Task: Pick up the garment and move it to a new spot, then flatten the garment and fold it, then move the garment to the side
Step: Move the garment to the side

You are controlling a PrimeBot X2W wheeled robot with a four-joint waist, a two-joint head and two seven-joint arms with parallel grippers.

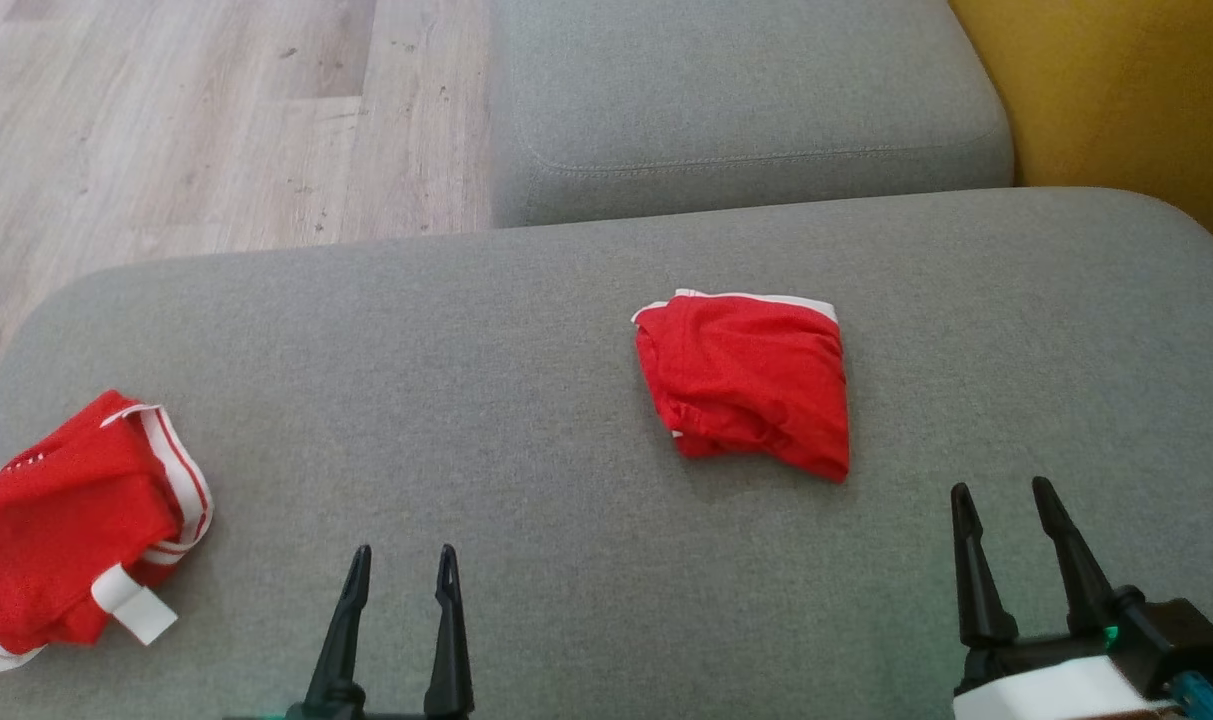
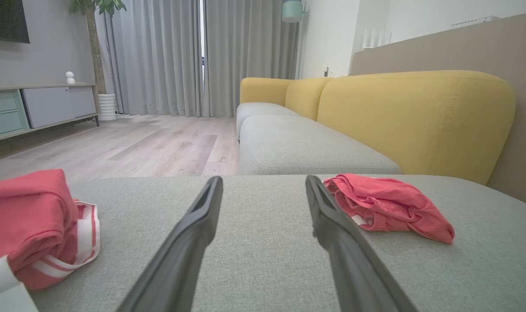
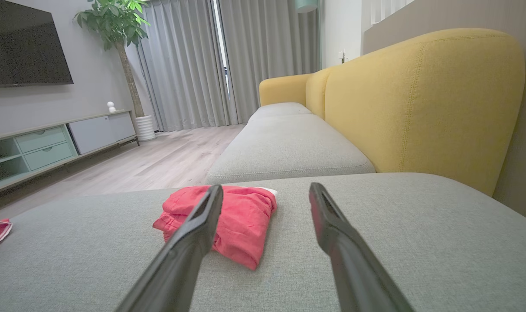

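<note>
Soft even daylight, bright gap between curtains (image 2: 158, 56), faint shadows, wide-angle edge stretch

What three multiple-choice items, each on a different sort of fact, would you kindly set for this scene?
1. Where does the middle red garment lie?
A) on the grey cushion
B) on the wooden floor
C) on the yellow backrest

2. How many red garments lie on that cushion?
A) one
B) two
C) three

3. How do the left gripper and the right gripper stand?
A) both open, holding nothing
B) both shut
C) left shut on cloth

Answers:
1 A, the head view shows grey fabric all round it.
2 B, a striped red garment also lies at the cushion's left end.
3 A, each gripper's jaws stand apart over bare cushion.
</note>
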